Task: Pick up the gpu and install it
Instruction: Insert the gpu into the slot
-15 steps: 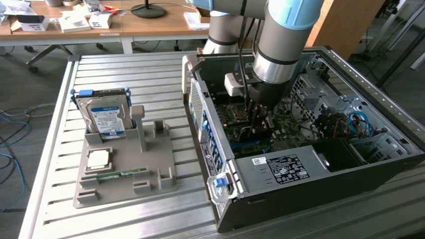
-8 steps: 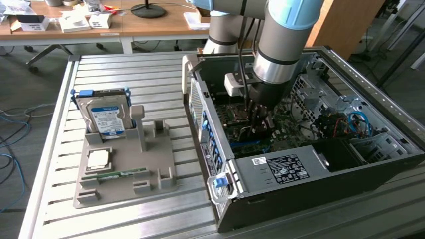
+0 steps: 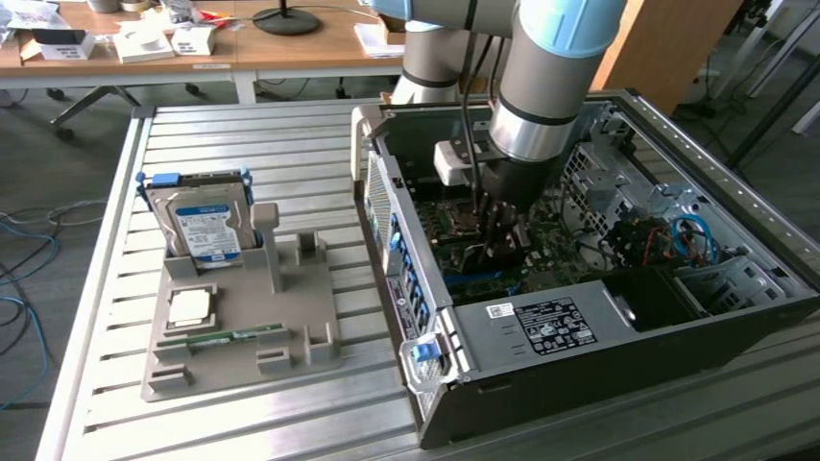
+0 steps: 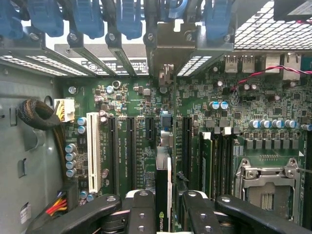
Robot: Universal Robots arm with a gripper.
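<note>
A slatted table (image 3: 256,125) carries an open PC case (image 3: 577,317), with the arm (image 3: 544,86) reaching down into it. Beside the case, a grey tray (image 3: 237,336) holds an upright hard drive (image 3: 205,221). Inside the case, the gripper (image 3: 497,230) has its jaws clamped on the gpu (image 4: 163,190), which is edge-on just above the motherboard (image 4: 126,97).

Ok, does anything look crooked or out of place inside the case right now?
Nothing stands out. The gpu sits straight in the tool, edge-on and parallel to the expansion slots, and no cable lies across them.
</note>
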